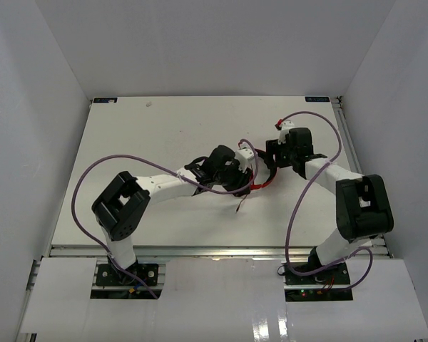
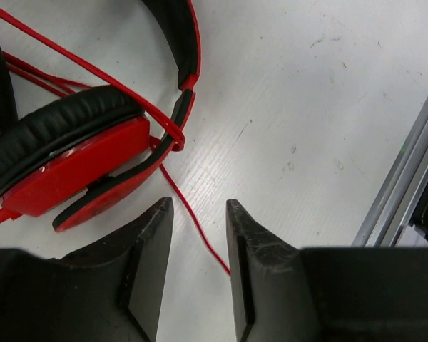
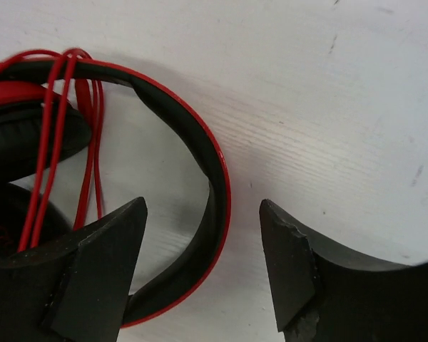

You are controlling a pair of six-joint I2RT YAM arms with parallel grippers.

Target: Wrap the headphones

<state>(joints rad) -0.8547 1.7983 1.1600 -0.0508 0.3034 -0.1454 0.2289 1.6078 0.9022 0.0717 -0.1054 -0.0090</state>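
The headphones (image 1: 261,184) lie flat mid-table, mostly covered by both wrists. In the left wrist view a red earcup with black padding (image 2: 71,167) sits left of my left gripper (image 2: 200,208), which is open. The thin red cable (image 2: 192,221) runs loose along the table between its fingers and slips under the right one. In the right wrist view the black, red-edged headband (image 3: 215,167) curves between the fingers of my right gripper (image 3: 203,206), which is open and not touching it. Several turns of cable (image 3: 78,92) are looped over the headband. A loose cable end (image 1: 242,206) trails toward the near edge.
Purple robot cables (image 1: 85,178) arc over the left and right of the white table (image 1: 164,128). An aluminium rail (image 2: 403,199) runs along the table's right edge. White walls enclose the table on three sides.
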